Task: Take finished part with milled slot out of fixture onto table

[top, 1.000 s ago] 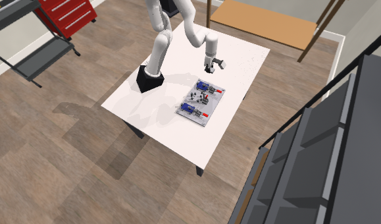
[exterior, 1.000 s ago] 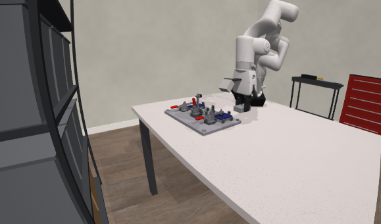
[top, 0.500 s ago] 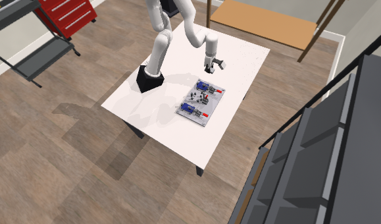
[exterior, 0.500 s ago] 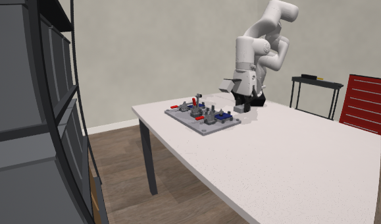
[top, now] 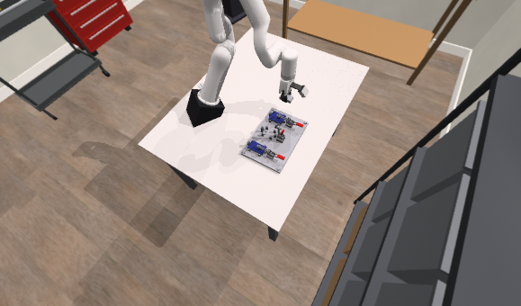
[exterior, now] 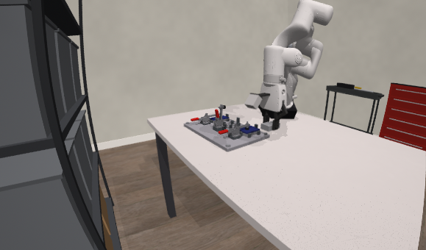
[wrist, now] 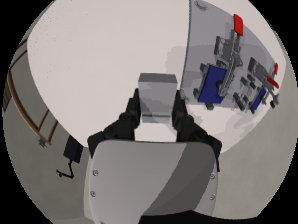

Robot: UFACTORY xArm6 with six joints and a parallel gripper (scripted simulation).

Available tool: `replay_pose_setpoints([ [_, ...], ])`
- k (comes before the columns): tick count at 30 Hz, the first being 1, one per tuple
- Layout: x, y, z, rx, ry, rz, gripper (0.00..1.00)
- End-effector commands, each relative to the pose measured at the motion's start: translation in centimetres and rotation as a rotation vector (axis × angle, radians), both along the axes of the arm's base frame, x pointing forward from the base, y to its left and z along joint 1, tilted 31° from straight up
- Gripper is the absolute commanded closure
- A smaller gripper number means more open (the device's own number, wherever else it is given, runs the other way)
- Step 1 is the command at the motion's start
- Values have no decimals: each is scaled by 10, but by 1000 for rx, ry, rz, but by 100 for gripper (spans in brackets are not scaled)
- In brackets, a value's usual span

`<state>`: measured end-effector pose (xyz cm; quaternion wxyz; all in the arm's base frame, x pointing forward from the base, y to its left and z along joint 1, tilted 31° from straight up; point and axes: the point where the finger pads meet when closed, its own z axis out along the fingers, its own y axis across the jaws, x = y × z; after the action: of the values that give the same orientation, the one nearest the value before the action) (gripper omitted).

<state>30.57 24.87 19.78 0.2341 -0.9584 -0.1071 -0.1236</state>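
My gripper [top: 284,95] [exterior: 271,120] [wrist: 156,97] is shut on the grey finished part [exterior: 267,126] [wrist: 158,87], held beside the fixture plate [top: 295,140] [exterior: 231,145] [wrist: 201,35]. The part is low at the table; whether it touches is unclear, and its slot cannot be made out. One blue blank [top: 273,116] [exterior: 250,129] [wrist: 207,91] sits in the nest nearest the gripper, the other blue blank [top: 254,146] in the far nest. Their clamps' red handles [top: 300,125] [top: 281,157] lie low, with arms over the blanks. The middle nest has no part; its red handle [top: 282,132] [exterior: 217,113] stands up.
The white table [top: 204,157] [exterior: 321,176] carries the fixture and the robot's black base [top: 204,110]. Pins and the middle clamp's raised arm [exterior: 221,110] stand up from the plate. A dark shelf rack, a red drawer cabinet [top: 92,22] and a wooden shelf [top: 362,31] stand beyond the table.
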Motion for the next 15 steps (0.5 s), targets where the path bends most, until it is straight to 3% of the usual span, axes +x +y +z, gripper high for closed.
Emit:
replay_pose_setpoints([
  [1,4,8,-12,3,-3,0,100],
  [15,10,23,-37,3,-3,0,100],
])
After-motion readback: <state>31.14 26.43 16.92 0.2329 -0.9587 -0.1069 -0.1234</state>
